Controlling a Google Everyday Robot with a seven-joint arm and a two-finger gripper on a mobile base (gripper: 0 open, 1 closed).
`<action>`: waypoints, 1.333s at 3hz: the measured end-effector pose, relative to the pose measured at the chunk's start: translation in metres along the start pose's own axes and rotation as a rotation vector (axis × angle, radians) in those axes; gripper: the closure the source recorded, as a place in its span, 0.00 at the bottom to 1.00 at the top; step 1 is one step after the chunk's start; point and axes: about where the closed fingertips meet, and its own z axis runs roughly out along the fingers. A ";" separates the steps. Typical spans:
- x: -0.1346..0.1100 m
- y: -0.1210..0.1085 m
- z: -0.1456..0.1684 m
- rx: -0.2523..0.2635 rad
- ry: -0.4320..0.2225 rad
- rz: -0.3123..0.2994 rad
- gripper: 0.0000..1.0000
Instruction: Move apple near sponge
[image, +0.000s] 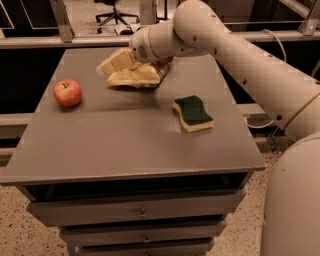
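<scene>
- Toward the back of the grey table (125, 150), the gripper (125, 67) sits low at the end of the white arm (240, 65), which reaches in from the right.
- Right at the gripper lies a brown-and-tan chip bag (161, 69); pale gripper and pale bag run together, so whether the gripper is spread, closed, or holding anything cannot be told.
- Near the left edge of the tabletop stands the apple (67, 92), red with a yellowish patch, stem up, apart from the gripper and touching nothing else.
- On the right half lies the sponge (193, 113), green side up, well apart from the apple, with bare tabletop between them.
- Below the tabletop are drawers (142, 215).
- Behind the table, an office chair (112, 12) stands on the floor.
</scene>
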 end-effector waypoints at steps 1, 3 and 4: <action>-0.009 0.014 0.013 -0.043 -0.001 -0.051 0.00; -0.006 0.060 0.035 -0.127 0.041 -0.126 0.00; -0.004 0.074 0.047 -0.142 0.056 -0.127 0.00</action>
